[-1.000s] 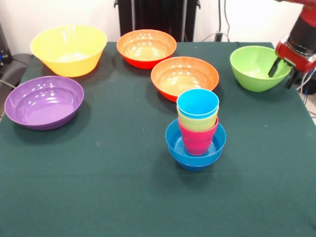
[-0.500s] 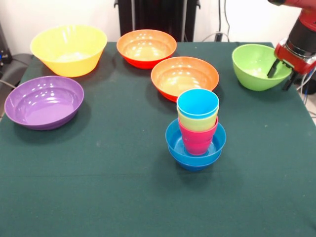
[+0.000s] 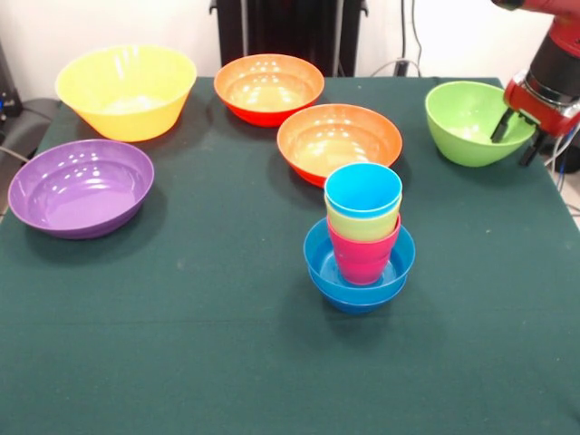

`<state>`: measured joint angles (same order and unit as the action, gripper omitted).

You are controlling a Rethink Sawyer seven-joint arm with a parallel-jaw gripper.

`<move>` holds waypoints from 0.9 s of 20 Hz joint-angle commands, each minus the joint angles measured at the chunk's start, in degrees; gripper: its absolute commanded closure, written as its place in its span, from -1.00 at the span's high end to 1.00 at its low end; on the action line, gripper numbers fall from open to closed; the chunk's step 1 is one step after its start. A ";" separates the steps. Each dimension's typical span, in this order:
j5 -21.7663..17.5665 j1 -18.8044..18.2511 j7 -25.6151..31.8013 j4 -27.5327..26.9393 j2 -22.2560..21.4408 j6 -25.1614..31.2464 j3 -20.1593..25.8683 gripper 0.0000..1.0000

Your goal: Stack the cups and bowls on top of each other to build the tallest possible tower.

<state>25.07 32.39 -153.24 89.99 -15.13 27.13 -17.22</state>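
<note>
The arm is cut off by the top and right edges. The pink cup hides most of the blue bowls' insides. The yellow cup shows only a band.

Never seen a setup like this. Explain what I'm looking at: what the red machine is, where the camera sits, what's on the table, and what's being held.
The camera looks across a table covered in dark green cloth. The red and black thing at the top right is the end of a robot arm; its gripper has two dark fingers straddling the rim of the lime green bowl, one inside, one outside. That bowl seems tipped slightly, as if gripped by its rim.

Also on the table: a large yellow bowl, a purple bowl and two orange bowls. In the middle stands the tower: blue bowls at the bottom, then a pink cup, a yellow cup and a light blue cup nested on top.
</note>
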 commanded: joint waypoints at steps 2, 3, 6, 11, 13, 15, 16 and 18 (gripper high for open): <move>-3.50 -1.26 -0.29 -0.37 0.61 4.66 7.14 1.00; -3.51 -1.32 -0.22 -0.38 0.51 4.97 7.19 1.00; -3.61 -1.43 -0.05 -0.51 0.37 5.39 7.19 1.00; -3.74 -1.29 0.19 -0.44 -0.18 6.09 7.41 1.00; -3.88 -1.56 0.53 -0.37 -0.27 6.36 7.46 1.00; -4.02 -1.91 0.93 -0.38 -0.24 6.45 7.58 1.00; -4.09 -2.01 1.06 -0.33 -0.30 6.45 7.62 1.00; -4.41 -2.42 1.44 -0.25 -0.48 6.72 7.87 1.00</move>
<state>24.32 31.93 -153.24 90.00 -15.82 27.94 -16.55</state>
